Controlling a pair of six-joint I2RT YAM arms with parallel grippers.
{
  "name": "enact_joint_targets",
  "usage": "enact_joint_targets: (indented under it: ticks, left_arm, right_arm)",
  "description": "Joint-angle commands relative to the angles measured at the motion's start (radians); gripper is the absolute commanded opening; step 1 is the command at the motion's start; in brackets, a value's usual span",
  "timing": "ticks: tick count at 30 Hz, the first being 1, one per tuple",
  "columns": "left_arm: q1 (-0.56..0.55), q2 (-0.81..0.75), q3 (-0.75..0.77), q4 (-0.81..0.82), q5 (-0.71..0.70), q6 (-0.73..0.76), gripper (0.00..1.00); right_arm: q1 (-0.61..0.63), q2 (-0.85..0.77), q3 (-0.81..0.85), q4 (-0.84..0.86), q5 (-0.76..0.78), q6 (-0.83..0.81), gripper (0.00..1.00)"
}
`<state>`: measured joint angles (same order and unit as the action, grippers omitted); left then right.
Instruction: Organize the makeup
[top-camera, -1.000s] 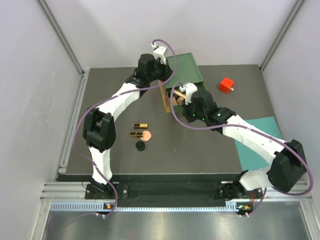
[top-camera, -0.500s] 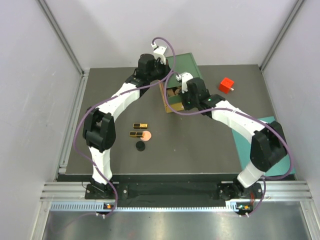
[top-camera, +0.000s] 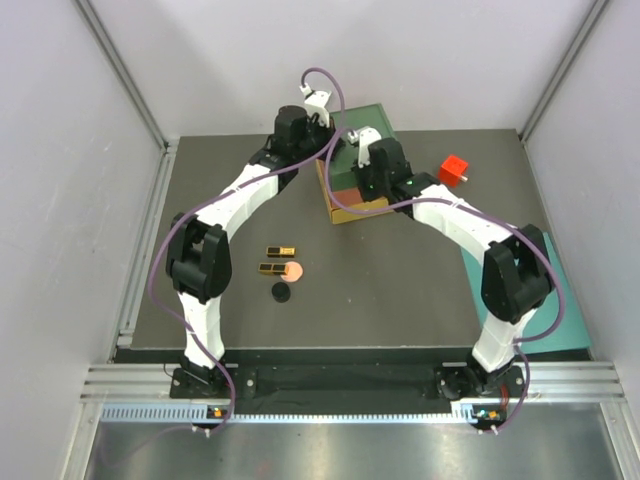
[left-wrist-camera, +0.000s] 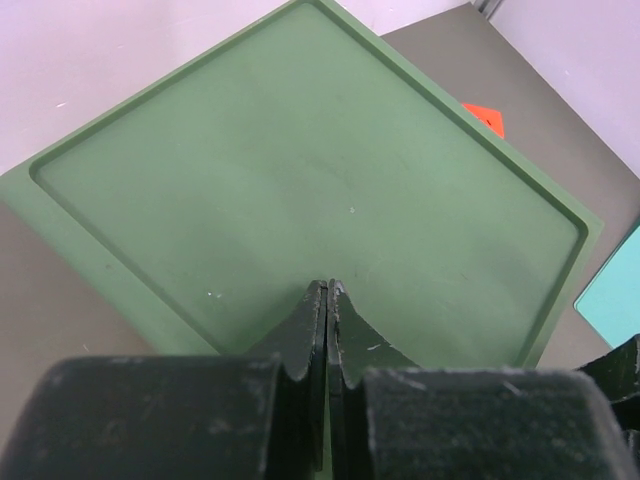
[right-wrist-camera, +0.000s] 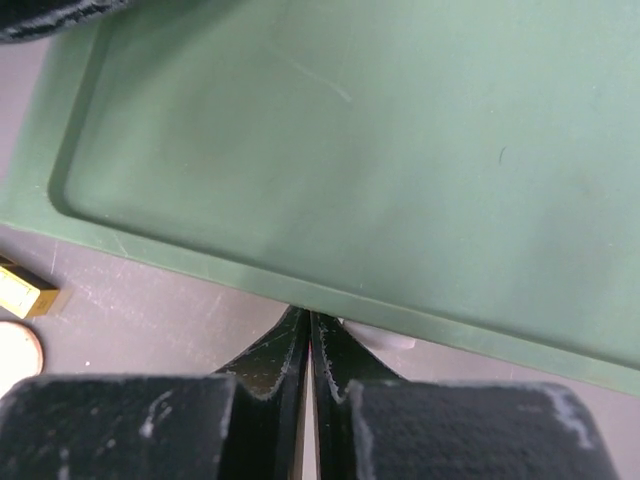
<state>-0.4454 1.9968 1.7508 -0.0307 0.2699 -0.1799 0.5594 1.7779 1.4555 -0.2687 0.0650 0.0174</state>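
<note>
Two gold-black cases (top-camera: 281, 251) (top-camera: 271, 268), a round peach compact (top-camera: 293, 270) and a black disc (top-camera: 281, 292) lie on the dark table left of centre. One case (right-wrist-camera: 25, 288) and the compact (right-wrist-camera: 14, 356) show at the left edge of the right wrist view. The tubes and tan bottles are out of view. My left gripper (top-camera: 328, 140) (left-wrist-camera: 328, 286) is shut and empty over the box's green top. My right gripper (top-camera: 366, 183) (right-wrist-camera: 308, 316) is shut and empty at the top's front edge, beside a white knob (right-wrist-camera: 378, 335).
The drawer box (top-camera: 385, 120) stands at the back centre, its red and yellow drawer fronts (top-camera: 348, 205) flush with the box. A red cube (top-camera: 453, 170) (left-wrist-camera: 487, 118) sits to its right. A teal mat (top-camera: 520, 290) lies along the right side.
My right gripper has moved back and left against the box front. The green drawer, open with items inside a second ago, is now pushed in. The left arm has hardly moved.
</note>
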Motion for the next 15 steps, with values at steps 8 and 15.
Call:
enact_joint_targets:
  ticks: [8, 15]
  left_arm:
    - [0.007, 0.088, -0.042, -0.278, -0.032, 0.056, 0.0]
    - [0.007, 0.094, -0.047, -0.273, -0.017, 0.042, 0.0]
  right_arm:
    - [-0.032, -0.219, -0.23, 0.167, -0.137, 0.168, 0.49]
    - [-0.107, -0.267, -0.397, 0.348, -0.272, 0.423, 0.57]
